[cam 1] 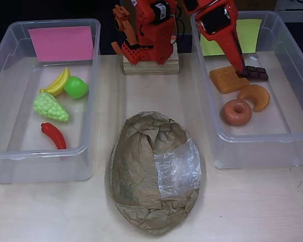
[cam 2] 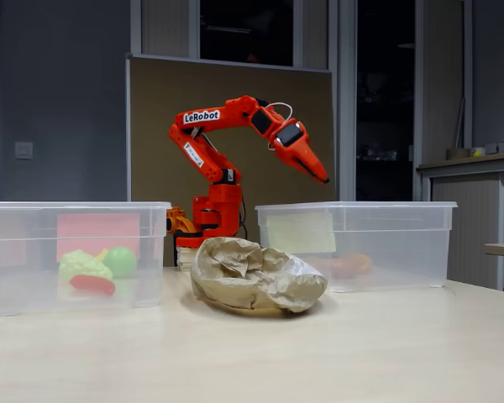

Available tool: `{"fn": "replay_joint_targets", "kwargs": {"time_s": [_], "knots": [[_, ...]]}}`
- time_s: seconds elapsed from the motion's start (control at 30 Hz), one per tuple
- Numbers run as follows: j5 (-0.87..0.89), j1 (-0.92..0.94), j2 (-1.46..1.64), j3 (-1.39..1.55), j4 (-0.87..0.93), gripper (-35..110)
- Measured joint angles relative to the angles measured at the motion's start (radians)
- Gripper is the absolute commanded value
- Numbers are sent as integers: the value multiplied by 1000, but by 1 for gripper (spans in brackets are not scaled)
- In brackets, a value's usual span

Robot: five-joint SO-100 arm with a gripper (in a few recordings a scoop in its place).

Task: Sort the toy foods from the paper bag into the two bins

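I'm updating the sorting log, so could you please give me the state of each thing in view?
claw: above the right bin, looks shut and empty
chocolate bar: lying in yellow-green-label bin
waffle, croissant, donut: lying in the same bin
bananas, apple, grapes, chili: lying in pink-label bin
paper bag: crumpled, lying between the bins

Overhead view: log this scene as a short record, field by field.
pink-label bin: bananas, apple, grapes, chili
green-label bin: waffle, chocolate bar, croissant, donut
paper bag: crumpled on the table between the bins, clear window facing up
tool: over the green-label bin, above the rim in the fixed view, holding nothing, open or shut unclear
arm base: on a wooden block between the bins
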Motion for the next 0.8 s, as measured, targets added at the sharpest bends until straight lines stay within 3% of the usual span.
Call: {"fn": "replay_joint_targets", "kwargs": {"time_s": [0.13, 0.23, 0.5, 0.8], "knots": [[-374, 74, 156, 89, -137, 0], [-532, 160, 302, 201, -173, 0], [-627, 434, 477, 307, -12, 0], [-684, 624, 595, 440, 6, 0]]}}
